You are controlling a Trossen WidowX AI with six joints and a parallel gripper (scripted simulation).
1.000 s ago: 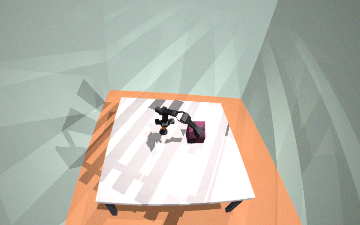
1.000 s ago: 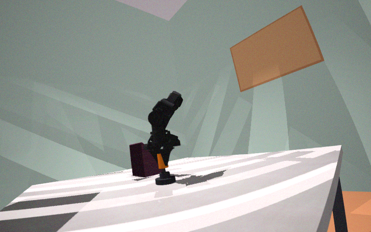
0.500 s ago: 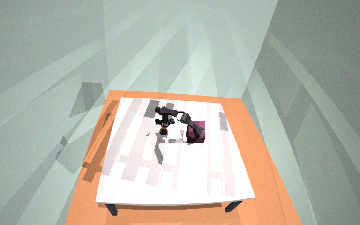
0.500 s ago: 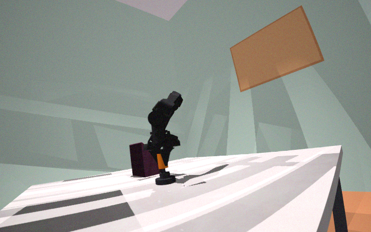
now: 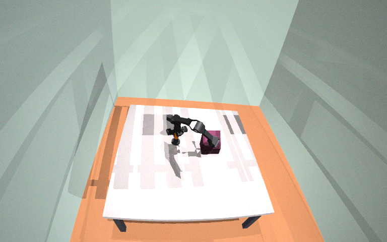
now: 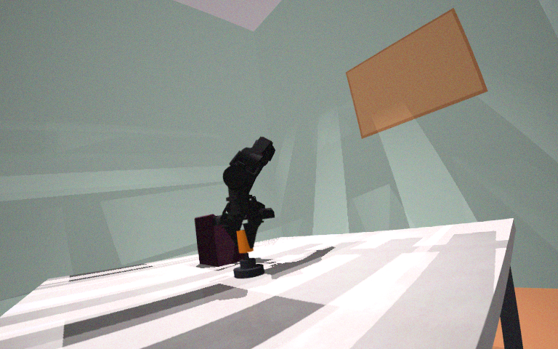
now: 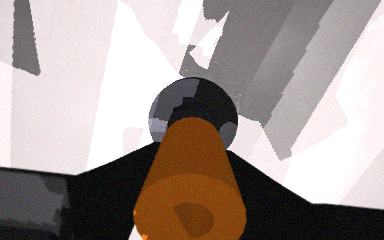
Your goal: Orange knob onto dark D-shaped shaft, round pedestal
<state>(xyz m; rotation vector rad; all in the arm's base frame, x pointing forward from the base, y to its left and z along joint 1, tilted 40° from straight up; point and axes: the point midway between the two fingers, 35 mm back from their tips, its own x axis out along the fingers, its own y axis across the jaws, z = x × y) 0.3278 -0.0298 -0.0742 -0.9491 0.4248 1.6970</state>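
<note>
The orange knob (image 5: 176, 136) (image 6: 243, 241) (image 7: 192, 160) is upright between the fingers of my gripper (image 6: 244, 243) (image 7: 191, 152), which is shut on it. The dark round pedestal (image 5: 175, 141) (image 6: 248, 271) (image 7: 162, 102) stands on the table, directly below the knob in the top and exterior views. In the exterior view a short stretch of dark shaft (image 6: 246, 256) shows between the knob's lower rim and the pedestal's raised collar. The knob's bottom is above the collar. Whether the shaft's tip is inside the hole, and where its flat side faces, I cannot tell. A darker D-shaped mark shows on the knob's top.
A dark purple block (image 5: 205, 149) (image 6: 208, 241) stands on the white table (image 5: 182, 202) (image 6: 370, 325), beside the pedestal and under the arm's base. The arm reaches over from it. Shadows of the arm and broad stripes of shade fall across the table.
</note>
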